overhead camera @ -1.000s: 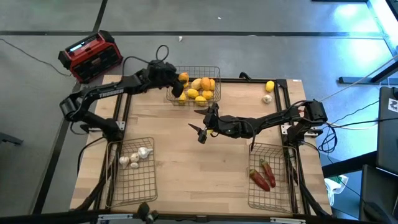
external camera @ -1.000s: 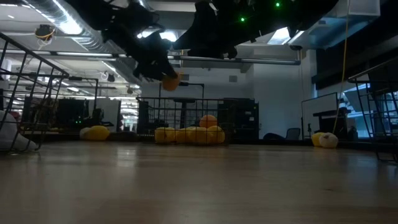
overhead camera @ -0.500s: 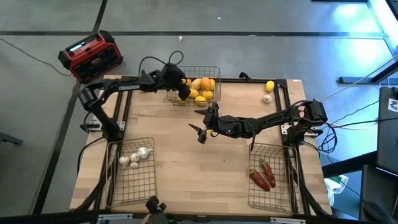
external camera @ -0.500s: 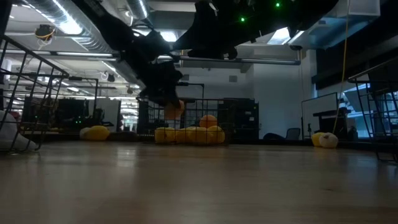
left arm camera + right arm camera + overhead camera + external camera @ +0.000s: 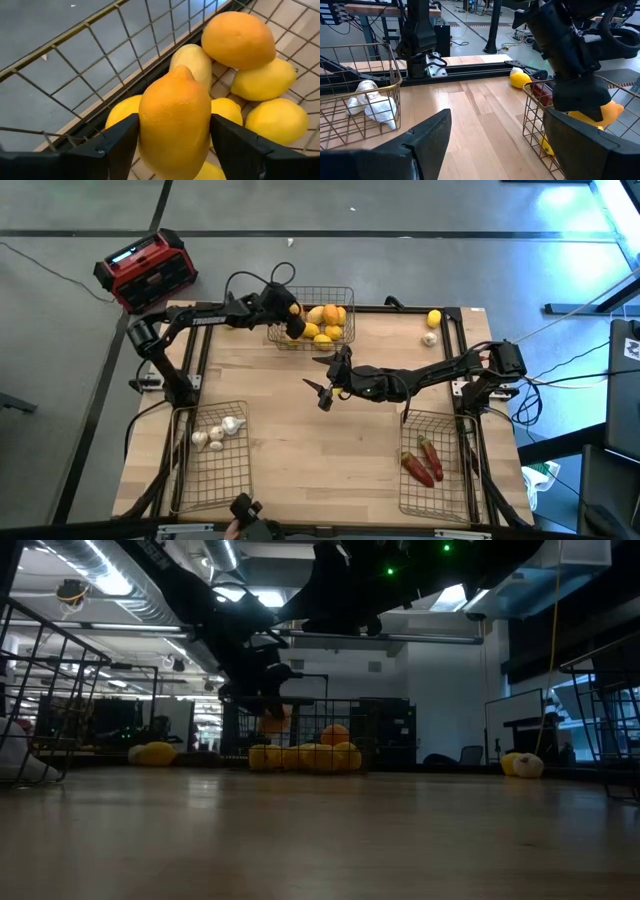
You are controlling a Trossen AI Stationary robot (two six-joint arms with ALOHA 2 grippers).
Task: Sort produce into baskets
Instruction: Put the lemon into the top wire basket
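Left hand (image 5: 172, 145) over basket (image 5: 345, 292), pale wood table (image 5: 300, 440), grey floor.

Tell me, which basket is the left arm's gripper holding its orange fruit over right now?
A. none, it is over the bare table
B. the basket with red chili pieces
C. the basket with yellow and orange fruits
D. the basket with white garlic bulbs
C: the left gripper has the orange fruit between its fingers just over the fruit basket, with the other lemons right beneath it.
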